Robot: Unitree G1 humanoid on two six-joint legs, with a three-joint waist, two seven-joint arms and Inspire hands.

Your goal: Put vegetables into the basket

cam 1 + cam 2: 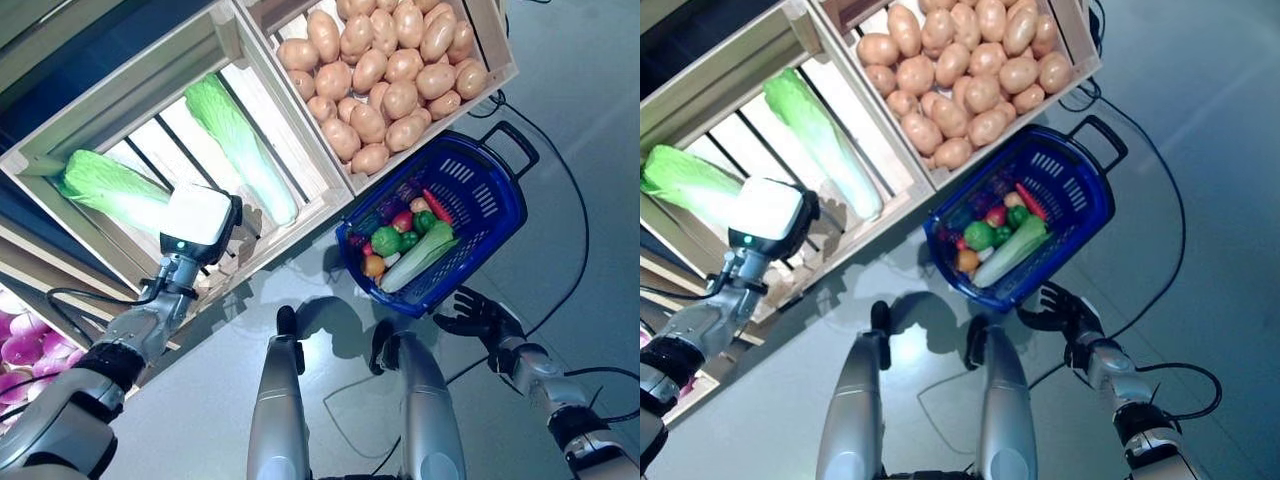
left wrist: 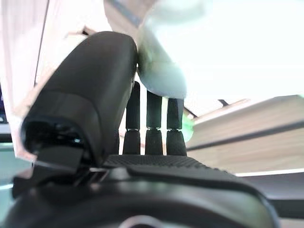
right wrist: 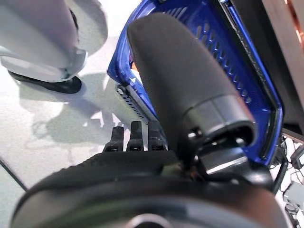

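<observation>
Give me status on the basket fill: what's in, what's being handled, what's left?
Done: the blue basket already holds mixed vegetables. In hand: the left hand reaches into the crate at a napa cabbage, fingers nearly closed around it. The right hand rests open beside the basket. Left: both cabbages, the second included, and the potatoes.

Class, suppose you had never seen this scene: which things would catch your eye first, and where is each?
The blue plastic basket on the grey floor, holding mixed vegetables, stands out below the wooden crate of brown potatoes. In the neighbouring slatted crate lie two pale green cabbages, where the left hand reaches; the right hand waits open beside the basket.
</observation>
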